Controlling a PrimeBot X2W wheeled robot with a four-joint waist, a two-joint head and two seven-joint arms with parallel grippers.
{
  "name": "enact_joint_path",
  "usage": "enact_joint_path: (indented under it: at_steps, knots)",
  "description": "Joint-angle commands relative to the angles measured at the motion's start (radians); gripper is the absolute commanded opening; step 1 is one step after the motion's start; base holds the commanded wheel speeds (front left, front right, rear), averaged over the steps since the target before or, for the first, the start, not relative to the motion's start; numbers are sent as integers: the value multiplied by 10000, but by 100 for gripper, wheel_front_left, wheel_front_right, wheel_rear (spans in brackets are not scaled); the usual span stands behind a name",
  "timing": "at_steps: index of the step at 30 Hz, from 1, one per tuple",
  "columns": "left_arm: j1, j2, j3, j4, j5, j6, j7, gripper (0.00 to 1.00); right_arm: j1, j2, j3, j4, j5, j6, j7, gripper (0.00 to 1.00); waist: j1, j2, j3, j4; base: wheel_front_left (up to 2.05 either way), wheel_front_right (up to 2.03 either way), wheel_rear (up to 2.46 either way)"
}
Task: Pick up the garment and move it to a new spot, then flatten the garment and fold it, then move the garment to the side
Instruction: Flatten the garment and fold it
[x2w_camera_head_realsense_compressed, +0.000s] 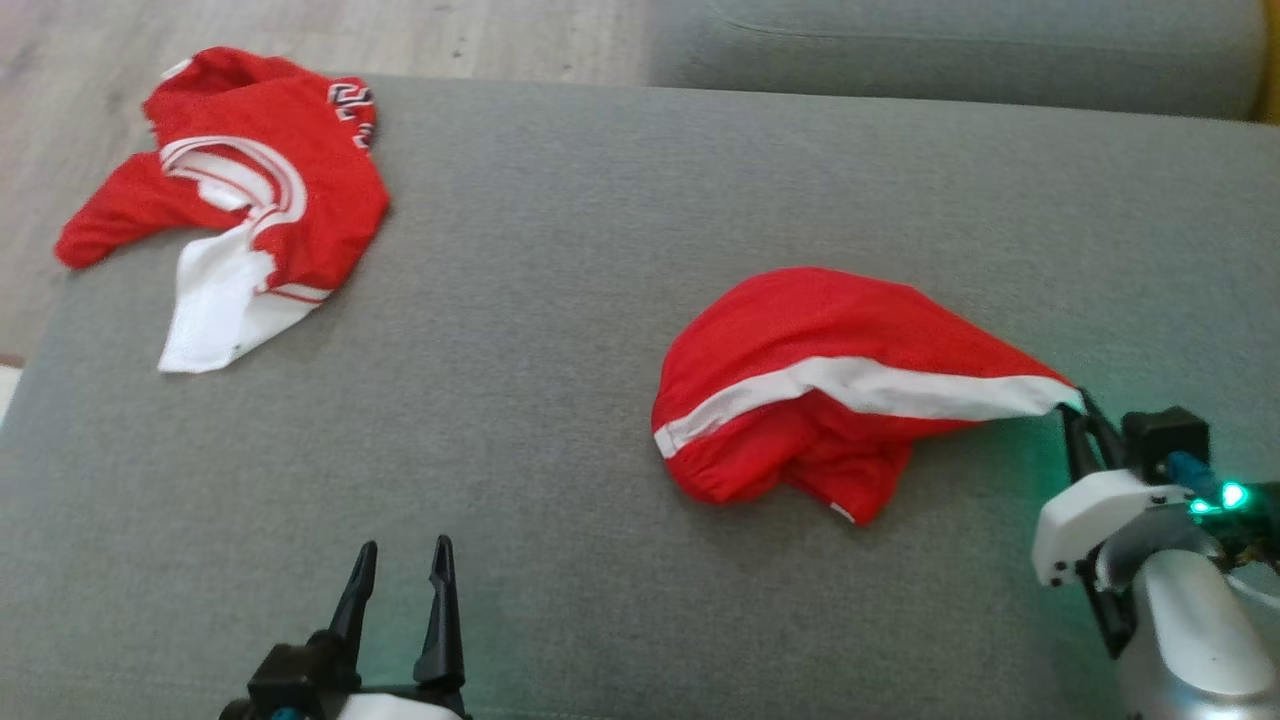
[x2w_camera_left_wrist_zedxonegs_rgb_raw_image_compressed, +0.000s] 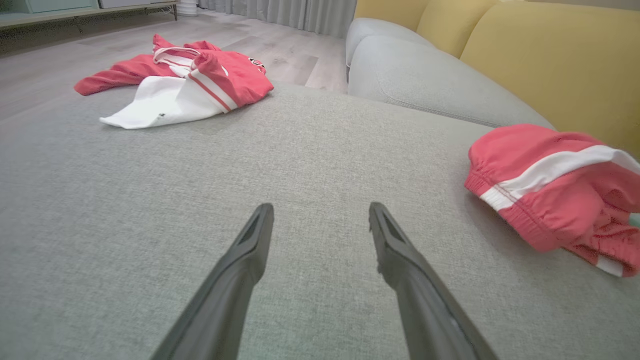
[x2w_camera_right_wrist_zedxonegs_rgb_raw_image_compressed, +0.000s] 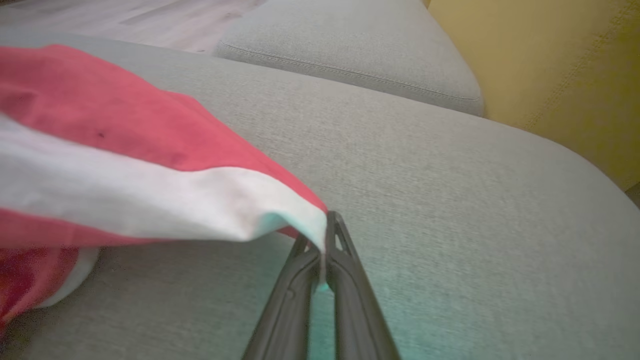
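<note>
On the cushion (x2w_camera_head_realsense_compressed: 560, 300), the garment (x2w_camera_head_realsense_compressed: 800, 390) right of centre, a jersey (x2w_camera_head_realsense_compressed: 260, 190) at the far-left corner, perhaps over the edge.

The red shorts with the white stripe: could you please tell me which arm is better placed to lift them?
Right: the right claw is shut on the white-striped corner of the red shorts, while the left claw stands open over the grey cushion, apart from them.

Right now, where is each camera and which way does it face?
Head: on the head, looking down at the grey fabric sofa seat; open left claw lower left, right claw lower right, pinching the red white-striped shorts.
Left wrist: on the left arm, facing along its fingers toward the red-and-white jersey.
Right wrist: on the right arm, facing along its fingers at the pinched shorts.
Shared: the shorts, in all three.
</note>
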Motion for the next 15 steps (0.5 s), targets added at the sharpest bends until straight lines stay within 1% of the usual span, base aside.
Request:
enact_joint_path:
  at_steps: [1, 7, 8, 9, 10, 11, 12, 13, 15]
  knots:
    - [-462, 16, 230, -261, 75, -51, -143, 100, -75, -210, 81, -470, -163, 75, 33, 0, 0, 0, 69, -227, 0, 0, 0]
    - [-621, -66, 163, -198, 109, -101, -180, 100, 206, -392, -91, -709, -385, 75, 343, 0, 0, 0, 272, -531, 0, 0, 0]
    - [-644, -81, 148, -183, 113, -111, -185, 100, 239, -404, -148, -717, -391, 75, 375, 2, 0, 0, 292, -561, 0, 0, 0]
    - [-664, -92, 133, -160, 116, -121, -189, 100, 268, -428, -211, -733, -419, 75, 390, 14, 0, 0, 306, -586, 0, 0, 0]
    - [-664, -92, 133, -160, 116, -121, -189, 100, 268, -428, -211, -733, -419, 75, 390, 14, 0, 0, 306, -586, 0, 0, 0]
    - [-681, -101, 128, -134, 120, -124, -194, 100, 293, -441, -265, -745, -445, 75, 400, 28, 0, 0, 311, -612, 0, 0, 0]
    - [-690, -108, 129, -107, 119, -127, -199, 100, 313, -419, -320, -755, -436, 75, 401, 60, 0, 0, 306, -642, 0, 0, 0]
    - [-693, -114, 134, -81, 116, -130, -206, 100, 330, -382, -356, -780, -410, 75, 361, 100, 0, 0, 284, -674, 0, 0, 0]
    - [-672, -125, 136, -7, 112, -153, -223, 100, 446, -255, -367, -884, -297, 75, 219, 100, 0, 0, 147, -758, 0, 0, 0]
